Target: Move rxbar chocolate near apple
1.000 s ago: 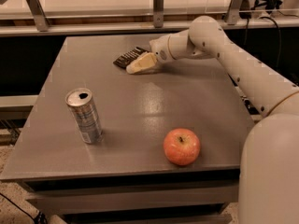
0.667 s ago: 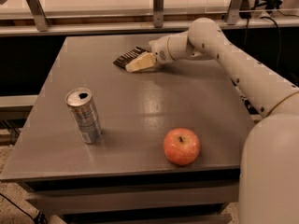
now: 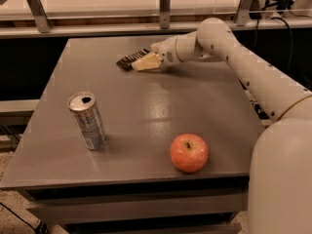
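Closest to me, the apple [image 3: 188,152] sits near the front edge of the desk [image 3: 146,106], in the lower middle of the frame and a little right of centre. It is upright with its stem dimple showing, and nothing is touching it. Left of it and slightly farther back stands a silver can [image 3: 87,120], upright and well apart from the apple. It has no part in this job.

Beyond those two is a broad stretch of bare desk, and that is the ground the job has to cover. The chocolate bar [image 3: 129,60] lies flat near the far edge, in the upper middle of the frame and well apart from the apple. As I read it, the move itself is not yet done.

The arm [image 3: 253,72] reaches in from the right side of the frame. It puts the pincer [image 3: 146,62] down at desk level, right against the right-hand end of the bar. I cannot tell from here whether the pincer is wide, narrow or already clamped on the wrapper. The bar shows no sign of being lifted.

My judgement is that I am at the pick-up stage. What is left is to get a firm hold, carry the bar toward the lower middle of the frame and set it down just beside the apple.
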`<state>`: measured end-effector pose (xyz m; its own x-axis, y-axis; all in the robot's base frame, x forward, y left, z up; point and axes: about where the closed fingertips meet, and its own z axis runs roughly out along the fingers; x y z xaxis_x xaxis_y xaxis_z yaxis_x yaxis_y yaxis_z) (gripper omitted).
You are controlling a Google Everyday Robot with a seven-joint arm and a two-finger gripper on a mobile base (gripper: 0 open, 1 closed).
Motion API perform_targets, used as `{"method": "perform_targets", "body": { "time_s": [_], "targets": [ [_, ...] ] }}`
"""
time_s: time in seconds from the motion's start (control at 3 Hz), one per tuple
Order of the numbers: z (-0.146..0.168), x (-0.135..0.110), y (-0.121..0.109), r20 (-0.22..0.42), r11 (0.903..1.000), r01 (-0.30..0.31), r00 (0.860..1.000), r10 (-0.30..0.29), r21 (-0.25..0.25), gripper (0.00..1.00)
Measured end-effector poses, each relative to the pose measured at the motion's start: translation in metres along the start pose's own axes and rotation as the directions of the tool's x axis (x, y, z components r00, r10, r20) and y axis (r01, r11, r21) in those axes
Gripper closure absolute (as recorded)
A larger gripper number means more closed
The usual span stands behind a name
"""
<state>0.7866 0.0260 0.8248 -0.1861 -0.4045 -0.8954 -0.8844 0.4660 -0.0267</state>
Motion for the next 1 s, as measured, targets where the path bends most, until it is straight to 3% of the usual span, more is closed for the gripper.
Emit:
{"method": "perform_targets", "body": {
  "time_s": [0.33, 0.67, 1.0],
  "targets": [
    [-0.0022, -0.0048, -0.0001, 0.0, 1.0, 0.0, 1.0, 0.0, 0.0, 0.87],
    [-0.0031, -0.0069, 0.0, 0.0, 1.0, 0.0, 1.0, 0.0, -0.001, 1.0],
    [-0.0033, -0.0072, 0.0, 0.0, 1.0, 0.0, 1.0, 0.0, -0.001, 1.0]
  ]
}}
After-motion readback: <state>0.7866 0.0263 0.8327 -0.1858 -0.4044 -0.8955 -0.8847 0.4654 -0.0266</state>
